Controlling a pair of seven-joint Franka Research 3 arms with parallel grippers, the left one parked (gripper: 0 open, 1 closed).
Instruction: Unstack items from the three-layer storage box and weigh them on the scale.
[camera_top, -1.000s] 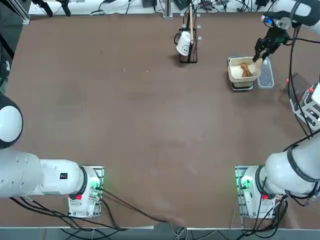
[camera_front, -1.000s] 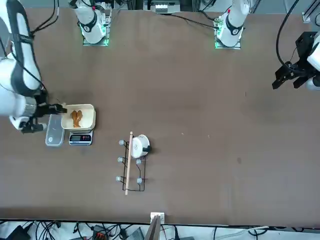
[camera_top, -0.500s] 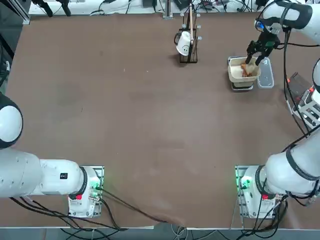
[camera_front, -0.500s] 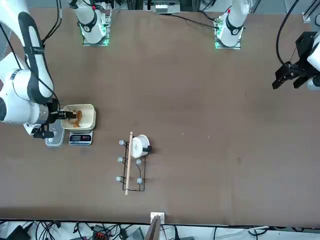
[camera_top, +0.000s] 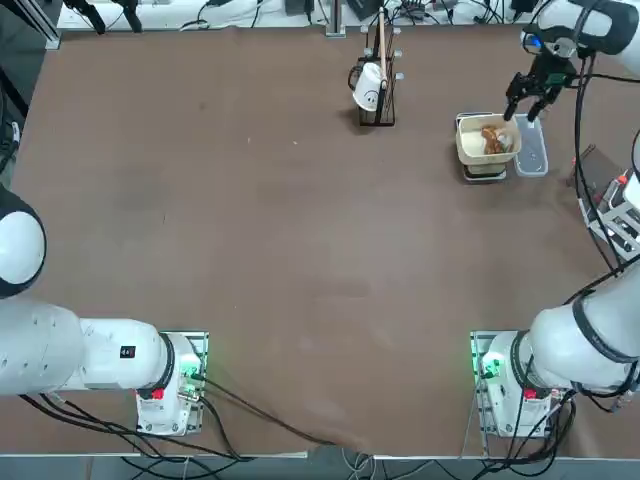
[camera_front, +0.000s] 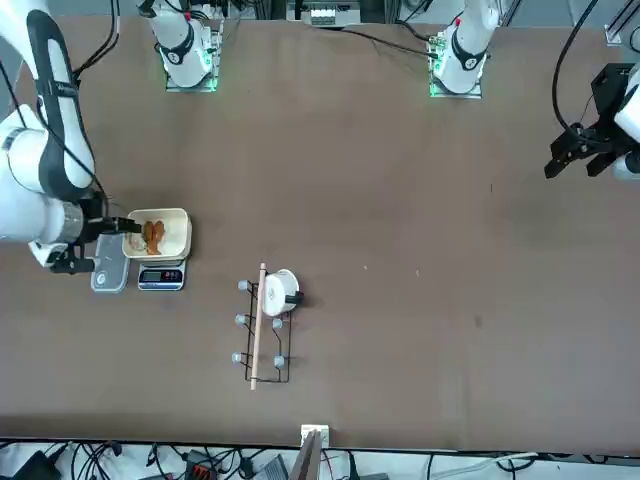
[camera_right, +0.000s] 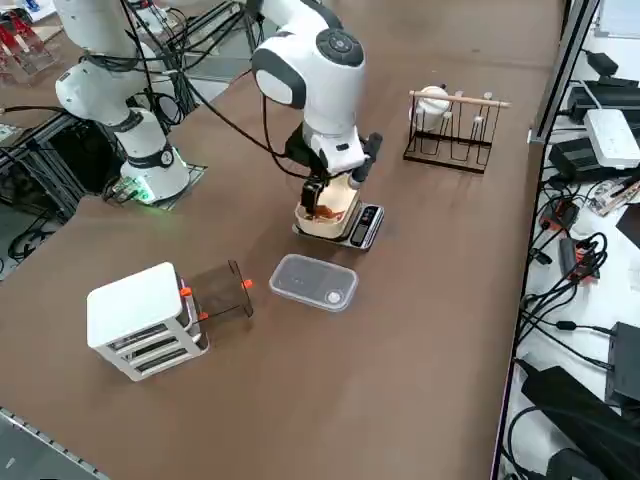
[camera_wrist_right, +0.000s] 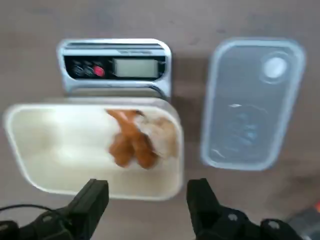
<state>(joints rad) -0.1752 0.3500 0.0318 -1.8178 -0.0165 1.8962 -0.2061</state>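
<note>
Brown and wide, the flat table top fills most of the top view, with cables lying past its edges. On the robot's right side stands the white-grey three-layer storage box with slatted shelves and small red details. It is well apart from the other things.

Next in size is the black wire rack with a white cup hanging on it, far out on the table. Near it sits the cream rounded-square tub on the small flat dark-grey scale. Just beside the tub lies the pale see-through rectangular panel, flat on the table.

Inside the tub lie the small brown and tan food-like items, bunched toward the end nearest the panel.

The right gripper hangs above the tub's rim. Its two black fingers are wide apart and hold nothing. The items lie down in the tub, past the fingertips, not touching them.
</note>
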